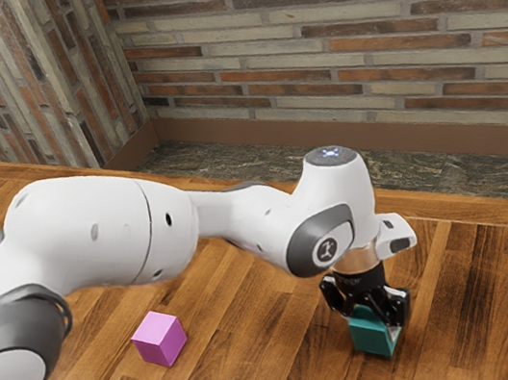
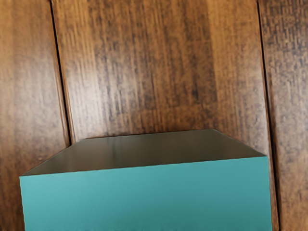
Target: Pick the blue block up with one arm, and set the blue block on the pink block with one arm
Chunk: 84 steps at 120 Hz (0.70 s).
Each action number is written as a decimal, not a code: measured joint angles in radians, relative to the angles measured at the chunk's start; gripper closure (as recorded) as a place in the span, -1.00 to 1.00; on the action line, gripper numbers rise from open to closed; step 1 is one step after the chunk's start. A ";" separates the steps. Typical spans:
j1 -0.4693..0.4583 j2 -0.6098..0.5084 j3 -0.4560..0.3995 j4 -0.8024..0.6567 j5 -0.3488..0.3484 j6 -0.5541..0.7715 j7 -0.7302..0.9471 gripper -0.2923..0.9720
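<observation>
Though the end effector (image 1: 373,317) straddles the blue block (image 1: 375,340) on the table (image 1: 262,354), its grip cannot be told.

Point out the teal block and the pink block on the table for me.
teal block (image 1: 373,340): exterior view, on its near side face.
pink block (image 1: 155,329): exterior view, on its top face.

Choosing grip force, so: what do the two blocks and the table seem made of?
Teal block: probably matte plastic, with flat, even colour and no grain. Pink block: likewise. Table: varnished wood planks, judging by the grain, seams and soft sheen.
</observation>
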 joint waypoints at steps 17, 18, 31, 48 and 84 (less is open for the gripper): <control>0.007 -0.055 -0.001 -0.018 0.002 -0.002 0.000 -0.07; 0.007 -0.060 -0.001 -0.021 0.002 -0.002 0.000 -0.07; 0.018 -0.157 -0.001 -0.110 0.005 -0.006 0.005 -0.06; 0.071 -0.296 -0.012 -0.234 0.022 -0.023 0.021 -0.05; 0.337 -0.565 -0.182 -0.441 0.103 -0.113 0.097 -0.05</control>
